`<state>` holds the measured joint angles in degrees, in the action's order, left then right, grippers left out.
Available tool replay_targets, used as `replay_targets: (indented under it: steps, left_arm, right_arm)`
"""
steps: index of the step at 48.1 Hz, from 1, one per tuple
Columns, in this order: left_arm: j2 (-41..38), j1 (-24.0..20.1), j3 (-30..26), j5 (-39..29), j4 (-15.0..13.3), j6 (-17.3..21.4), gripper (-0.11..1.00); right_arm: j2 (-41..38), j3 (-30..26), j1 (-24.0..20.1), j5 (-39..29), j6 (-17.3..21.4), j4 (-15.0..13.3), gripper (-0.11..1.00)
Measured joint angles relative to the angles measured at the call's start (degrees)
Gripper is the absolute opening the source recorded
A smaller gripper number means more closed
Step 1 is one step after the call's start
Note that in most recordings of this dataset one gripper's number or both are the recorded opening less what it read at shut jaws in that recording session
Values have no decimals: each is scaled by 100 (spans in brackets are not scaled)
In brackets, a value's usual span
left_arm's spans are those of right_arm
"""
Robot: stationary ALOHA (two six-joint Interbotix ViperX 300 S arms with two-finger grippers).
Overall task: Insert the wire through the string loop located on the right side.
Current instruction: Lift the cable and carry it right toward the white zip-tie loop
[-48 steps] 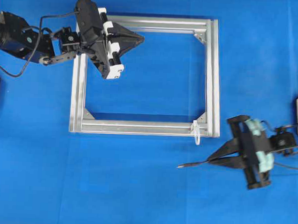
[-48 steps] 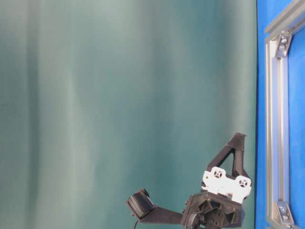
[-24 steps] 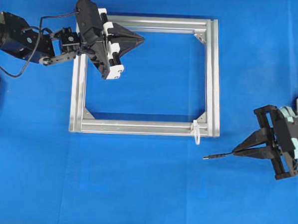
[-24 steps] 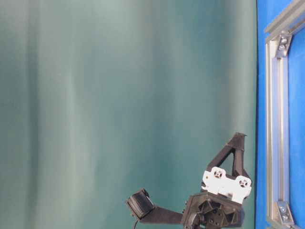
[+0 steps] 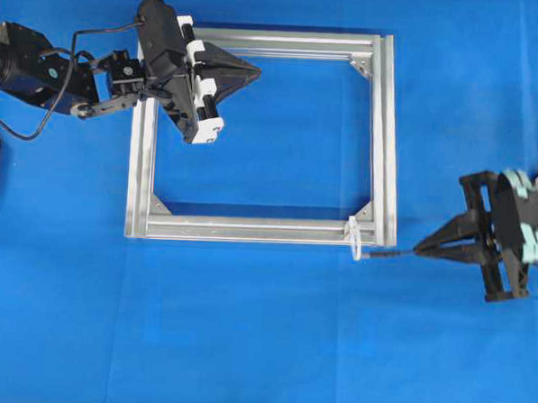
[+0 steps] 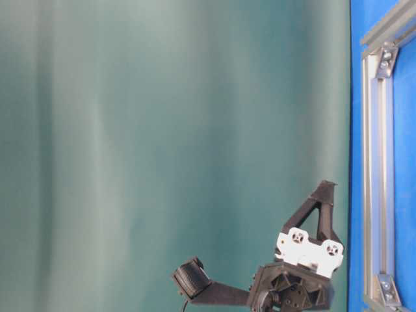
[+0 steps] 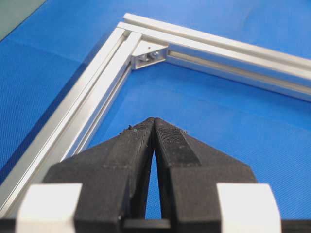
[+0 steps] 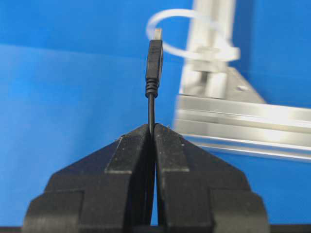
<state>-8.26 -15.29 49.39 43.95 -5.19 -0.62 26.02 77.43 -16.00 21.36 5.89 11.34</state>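
Observation:
The wire (image 5: 388,254) is a short black length with a plug end, and my right gripper (image 5: 417,252) is shut on it just off the silver frame's (image 5: 387,144) near right corner. Its plug tip lies level with the whitish string loop (image 5: 353,239) tied on that corner. In the right wrist view the plug (image 8: 154,53) sticks up from my shut right gripper (image 8: 151,127), its tip in front of the string loop's (image 8: 170,49) opening. Whether it has entered I cannot tell. My left gripper (image 5: 258,72) is shut on nothing over the frame's far left corner.
The frame lies flat on a blue cloth, with triangular brackets (image 7: 148,55) in its corners. My left gripper (image 7: 154,120) hovers inside the frame bars (image 7: 97,97), and at table level it (image 6: 328,185) hangs above a bar (image 6: 374,162). Blue cloth surrounds the frame.
My right gripper has carried the wire right and toward the frame. The plug tip went from well in front of the near bar to right beside the string loop. The left arm has not moved.

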Motion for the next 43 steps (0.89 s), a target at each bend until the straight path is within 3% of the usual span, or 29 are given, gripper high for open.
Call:
replay_targets:
  steps: [8, 43]
  left_arm:
    - [0, 26, 0, 0, 0, 0, 0]
    - [0, 44, 9, 0, 0, 0, 0]
  right_arm:
    - [0, 9, 220, 9, -9, -9, -4]
    - [0, 9, 237, 9, -9, -9, -4]
